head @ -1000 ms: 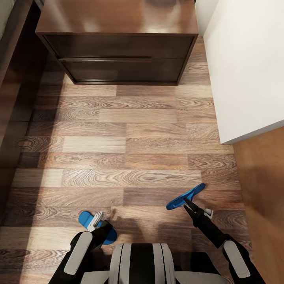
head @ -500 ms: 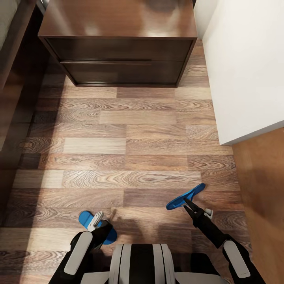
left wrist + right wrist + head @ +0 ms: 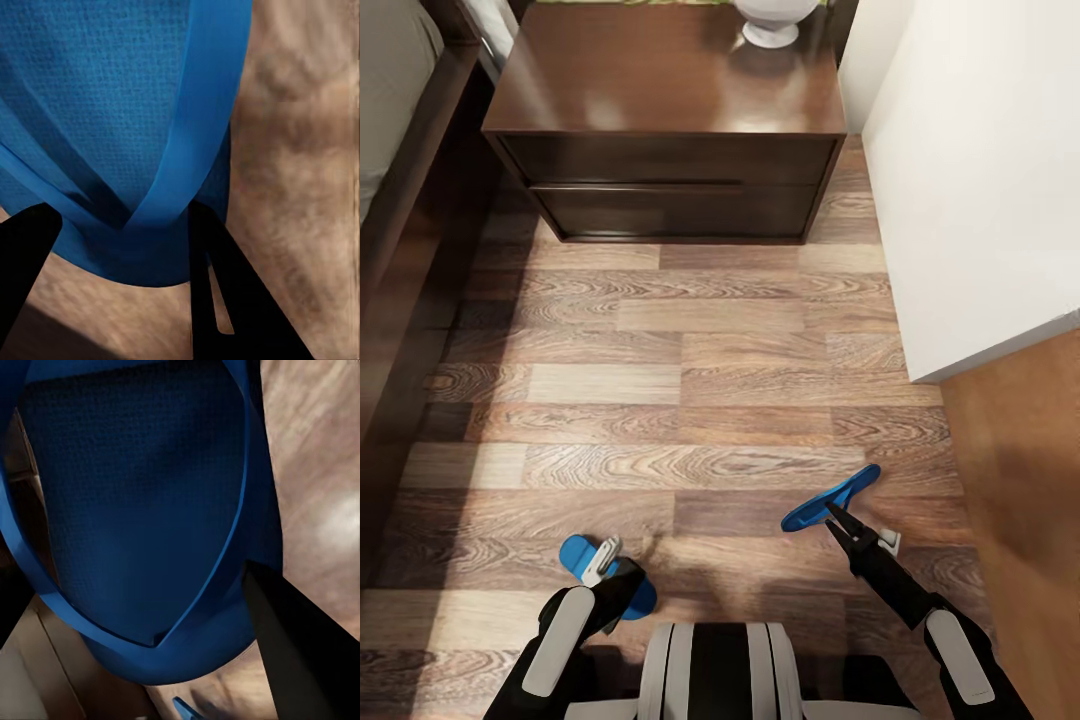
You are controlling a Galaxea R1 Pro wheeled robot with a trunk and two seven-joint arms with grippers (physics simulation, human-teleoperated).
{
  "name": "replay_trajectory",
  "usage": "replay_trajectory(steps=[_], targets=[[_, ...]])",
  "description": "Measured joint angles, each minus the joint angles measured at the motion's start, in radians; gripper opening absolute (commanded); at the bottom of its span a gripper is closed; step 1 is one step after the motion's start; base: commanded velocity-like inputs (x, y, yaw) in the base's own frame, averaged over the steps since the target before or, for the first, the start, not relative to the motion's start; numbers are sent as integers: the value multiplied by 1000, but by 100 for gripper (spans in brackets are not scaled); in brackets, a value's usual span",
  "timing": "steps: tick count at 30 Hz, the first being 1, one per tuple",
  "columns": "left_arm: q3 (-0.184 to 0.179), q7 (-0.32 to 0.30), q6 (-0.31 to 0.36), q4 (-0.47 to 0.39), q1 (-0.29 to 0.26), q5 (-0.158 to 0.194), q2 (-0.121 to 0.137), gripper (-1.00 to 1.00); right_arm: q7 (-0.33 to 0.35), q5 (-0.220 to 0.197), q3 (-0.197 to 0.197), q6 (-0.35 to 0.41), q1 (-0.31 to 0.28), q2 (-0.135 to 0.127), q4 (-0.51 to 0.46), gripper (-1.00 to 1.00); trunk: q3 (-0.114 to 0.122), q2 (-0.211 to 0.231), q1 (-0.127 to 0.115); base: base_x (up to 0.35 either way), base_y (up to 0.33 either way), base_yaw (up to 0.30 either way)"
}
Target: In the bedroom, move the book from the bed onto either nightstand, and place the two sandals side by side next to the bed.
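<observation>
Both claws hold 1 flat bright-blue flip-flop sandal each above the wood-plank floor (image 3: 690,385). The left claw (image 3: 603,563), low at the left of the head view, is closed on the left sandal (image 3: 582,556); in the left wrist view its 2 dark fingers (image 3: 217,277) pinch the sole's edge where the blue straps meet (image 3: 146,217). The right claw (image 3: 830,512) grips the right sandal (image 3: 832,497) by its near end, and the sole juts up and away to the right, so its long axis runs diagonally; the right wrist view shows the sole (image 3: 142,495) caught between the dark fingers (image 3: 300,645).

The low dark-brown wooden nightstand (image 3: 670,110) with drawer fronts stands ahead, a white rounded base (image 3: 770,22) on its top. The dark-framed bed with its pale mattress (image 3: 390,80) runs down the left side. The book cannot be seen.

The bed lies to the left of both claws, and the left arm is the nearer to it. The 2 sandals are well apart and point different ways, so I judge the coming move needs the right sandal carried leftward and turned parallel to the left 1, both set flat just beside the bed frame (image 3: 410,260).
</observation>
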Motion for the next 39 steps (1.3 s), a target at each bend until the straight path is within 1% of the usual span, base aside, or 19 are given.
replay_trajectory(steps=[27, 39], targets=[[0, 1, 0, -1, 0, 0, 0, -100, 0, 0, -1, 0, 0, 2, 1, -100, 104, 6, -12, 0, 0, 0], [0, 1, 0, 0, 0, 0, 0, -100, -2, 2, 5, 7, 0, 0, 3, -100, 151, 9, -18, 0, 0, 0]])
